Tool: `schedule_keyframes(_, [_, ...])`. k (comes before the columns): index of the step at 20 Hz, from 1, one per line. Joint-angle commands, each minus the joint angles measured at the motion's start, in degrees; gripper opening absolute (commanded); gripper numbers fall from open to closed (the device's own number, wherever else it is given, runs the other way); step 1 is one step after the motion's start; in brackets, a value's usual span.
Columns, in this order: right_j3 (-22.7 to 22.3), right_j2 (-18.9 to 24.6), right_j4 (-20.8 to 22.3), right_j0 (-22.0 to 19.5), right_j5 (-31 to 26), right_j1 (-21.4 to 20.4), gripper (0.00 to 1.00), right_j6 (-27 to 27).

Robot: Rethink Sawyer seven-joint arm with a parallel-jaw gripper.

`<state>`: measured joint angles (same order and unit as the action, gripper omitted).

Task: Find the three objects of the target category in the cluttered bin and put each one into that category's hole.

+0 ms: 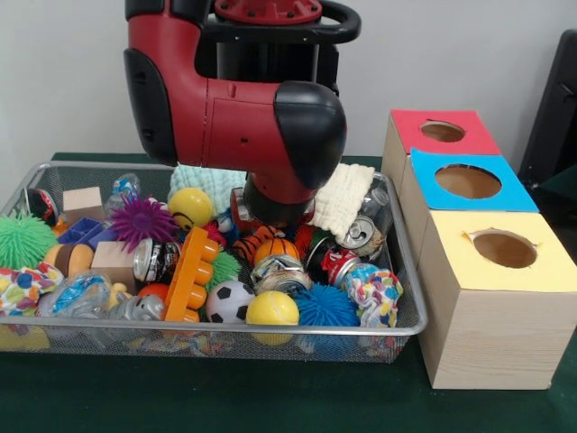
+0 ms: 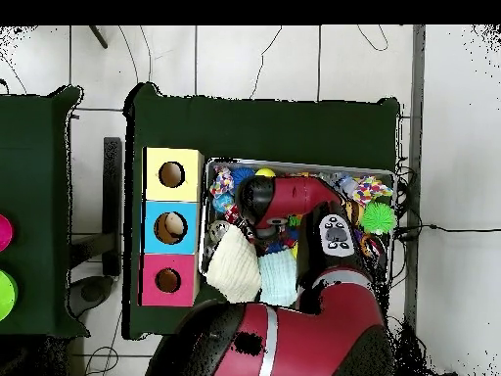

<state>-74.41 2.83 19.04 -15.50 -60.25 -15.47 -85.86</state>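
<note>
Clutter's the risk: wire mesh bin is packed with balls and cans under the red and black arm, so a blind grab could snag the cream waffle cloth. Can't tell the pincer's state, it's hidden. Three-hole wooden box sits right.

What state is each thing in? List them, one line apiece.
Arm: lowered into the bin, wrist down among the toys.
Gripper: hidden behind the arm; open or shut can't be told.
Wire bin: full of clutter.
Red box: hole open, nothing seen inside.
Blue box: hole open, nothing seen inside.
Yellow box: hole open, ragged edge.
Cream cloth: draped over a can.
Soda cans: lying on their sides.
</note>
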Motion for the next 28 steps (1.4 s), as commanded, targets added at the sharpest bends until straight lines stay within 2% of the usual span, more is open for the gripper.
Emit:
schedule_keyframes(1, [-4.9, 0.9, 3.9, -0.7, 13.0, -2.4, 1.0, -4.4])
schedule_keyframes(7, [-2.9, -1.4, 4.4, 0.5, 11.7, -2.7, 1.0, -4.8])
schedule_keyframes(9, [-1.2, -1.5, 3.9, 0.8, 8.3, -1.1, 1.0, -4.7])
schedule_keyframes(11, [0.4, -2.7, 3.7, 1.6, 0.5, 0.0, 1.0, -3.5])
schedule_keyframes(14, [1.6, -3.4, 3.5, 2.3, -3.8, 0.6, 1.0, -2.8])
schedule_keyframes(18, [1.5, -3.3, 3.2, 2.6, -2.9, 0.9, 1.0, -3.4])
schedule_keyframes(22, [0.9, -2.1, 2.7, 2.2, 0.5, 1.6, 1.0, -3.9])
schedule_keyframes(28, [1.7, -1.5, 2.5, 2.2, 1.0, 3.3, 1.0, -3.5])
